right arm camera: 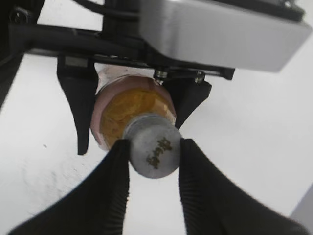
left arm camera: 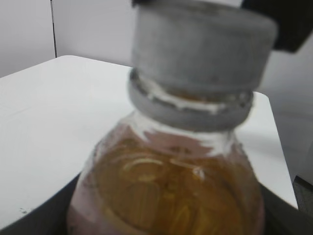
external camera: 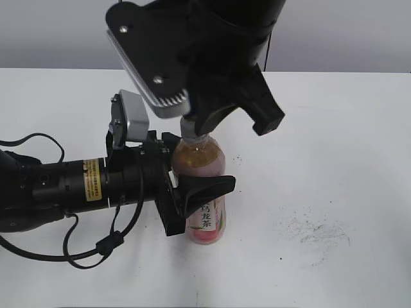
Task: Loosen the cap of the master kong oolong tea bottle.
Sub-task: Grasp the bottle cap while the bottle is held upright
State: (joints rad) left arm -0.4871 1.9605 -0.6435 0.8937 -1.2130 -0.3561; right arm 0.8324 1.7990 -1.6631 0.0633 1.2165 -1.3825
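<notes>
The master kong oolong tea bottle (external camera: 207, 221) stands upright on the white table, with amber tea and a pink label. My left gripper (external camera: 192, 192) comes in from the left and is shut on the bottle's body. In the left wrist view the bottle's shoulder (left arm camera: 166, 181) fills the frame, with the cap (left arm camera: 200, 44) above it. My right gripper (external camera: 196, 125) comes down from above and partly hides the cap in the exterior view. In the right wrist view its two black fingers (right arm camera: 154, 161) press both sides of the grey cap (right arm camera: 155, 149), which has brown print on top.
The white table (external camera: 334, 141) extends all round. Grey scuff marks (external camera: 314, 231) lie right of the bottle. The left arm's black cable (external camera: 96, 247) loops over the table at the front left. A grey wall stands behind the table's far edge.
</notes>
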